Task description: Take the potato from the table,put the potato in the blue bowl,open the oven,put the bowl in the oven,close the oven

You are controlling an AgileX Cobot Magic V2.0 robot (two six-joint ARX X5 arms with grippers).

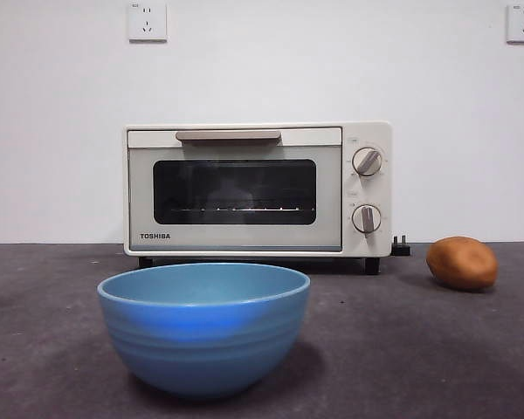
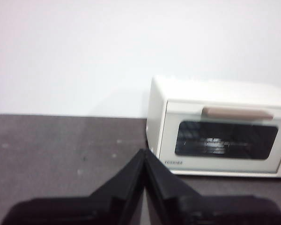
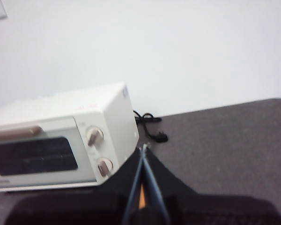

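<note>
A sky-blue bowl (image 1: pixel 204 325) stands near and large on the dark grey table (image 1: pixel 437 349), empty as far as its rim shows. The brown potato (image 1: pixel 462 263) lies on the table at the right, beside the oven's corner. The cream Toshiba oven (image 1: pixel 258 189) stands at the back against the wall with its door closed. My left gripper (image 2: pixel 144 154) is shut and hangs above the table left of the oven (image 2: pixel 220 133). My right gripper (image 3: pixel 144 149) is shut, in the air right of the oven (image 3: pixel 61 138). Neither arm shows in the front view.
A black power cord and plug (image 3: pixel 152 126) lie behind the oven's right side, and the plug (image 1: pixel 401 248) shows by its foot. A white wall with two sockets (image 1: pixel 147 20) closes the back.
</note>
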